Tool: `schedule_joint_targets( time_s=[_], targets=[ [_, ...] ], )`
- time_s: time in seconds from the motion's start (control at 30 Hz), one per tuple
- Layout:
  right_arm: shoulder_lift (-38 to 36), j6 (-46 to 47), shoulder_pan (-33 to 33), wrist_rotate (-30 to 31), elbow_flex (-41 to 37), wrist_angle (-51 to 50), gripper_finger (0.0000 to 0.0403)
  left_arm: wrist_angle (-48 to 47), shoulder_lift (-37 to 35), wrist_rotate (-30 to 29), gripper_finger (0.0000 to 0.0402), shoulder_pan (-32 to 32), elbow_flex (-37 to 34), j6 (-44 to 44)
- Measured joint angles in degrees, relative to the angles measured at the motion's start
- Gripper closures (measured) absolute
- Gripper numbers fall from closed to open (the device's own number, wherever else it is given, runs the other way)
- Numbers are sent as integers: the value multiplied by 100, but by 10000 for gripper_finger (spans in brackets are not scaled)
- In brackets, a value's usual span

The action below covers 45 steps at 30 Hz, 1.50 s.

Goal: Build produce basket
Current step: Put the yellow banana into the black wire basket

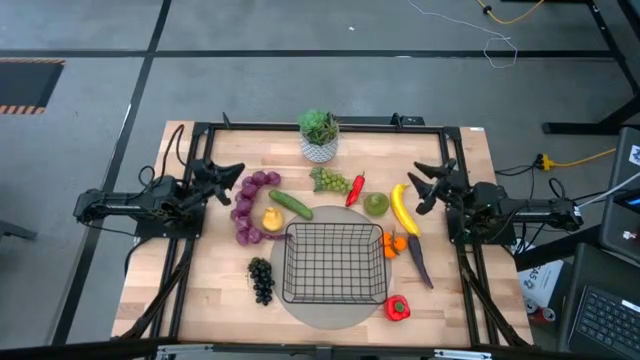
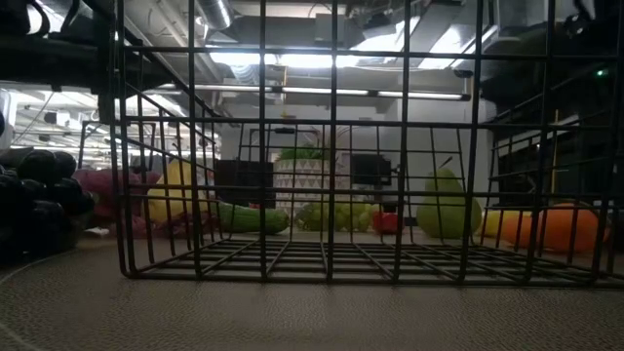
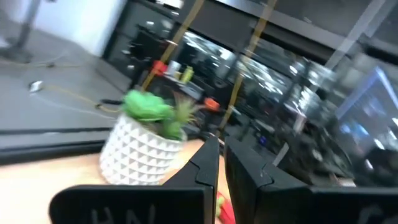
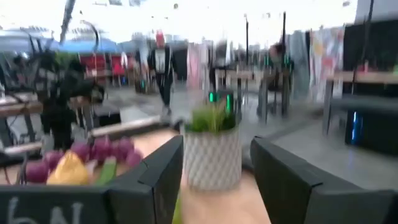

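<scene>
High view: the square black wire-grid basket (image 1: 334, 264) is being shown empty at the table's front middle, on a grey round mat (image 1: 330, 312).
Produce, high view: every toy piece is being left outside the basket: purple grapes (image 1: 250, 205), a yellow pear-shaped fruit (image 1: 271, 218), a green cucumber (image 1: 290, 204), green grapes (image 1: 331, 181), a thin red chilli (image 1: 355, 188), a green pear (image 1: 376, 204), a yellow banana (image 1: 402, 208), a small orange fruit (image 1: 396, 243), a dark eggplant (image 1: 419, 262), a red pepper (image 1: 397, 308) and black grapes (image 1: 261, 279).
Arms, high view: the left gripper (image 1: 238, 174) and the right gripper (image 1: 416, 184) are being kept at the table's sides, holding nothing.
Low view: the basket's wire floor is being seen bare, fruit lying behind it.
Left wrist view: the fingers (image 3: 205, 165) are being pressed nearly together on nothing, facing a white potted green plant (image 3: 144, 143).
Right wrist view: the fingers (image 4: 163, 171) are being held spread and empty.
Progress: nothing is judged loaded; all produce is judged left to place.
</scene>
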Motion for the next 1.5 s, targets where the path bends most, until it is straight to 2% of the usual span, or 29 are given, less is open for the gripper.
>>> schedule_joint_targets(
  time_s=[0.1, 0.23, 0.37, 0.57, 0.8, 1.03, 1.13, 1.27, 1.4, 1.5],
  targets=[
    [-1, 316, -17, -2, 0, -555, 215, 0, 0, -228, 382, 0, 0, -36],
    [3, 594, -20, 1, 0, -622, 215, -3, 0, -581, 382, 0, 0, -49],
    [8, 574, -20, 3, 0, -623, 215, -6, 0, -837, 382, 0, 0, -26],
    [227, 284, -20, 10, 0, -624, 215, -72, 132, -891, 382, 0, 0, -92],
    [537, 297, -20, 11, 0, -626, 215, -74, 431, -1580, 382, 60, 0, -174],
    [583, 1055, -17, 4, 0, -523, 215, -72, 557, -1566, 382, 325, 0, 49],
    [585, 1131, -22, 5, -4, -231, 215, -72, 557, -1017, 382, 364, 0, 324],
    [591, 926, -24, -134, -4, 1397, 215, 169, 557, 438, 382, 358, 0, 275],
    [589, 372, -26, -1535, -4, 2666, 215, 640, 546, 1768, 382, 358, 0, 516],
    [589, 260, -26, -2541, -4, 3332, 215, 1065, 546, 2284, 382, 358, 0, 691]
  ],
)
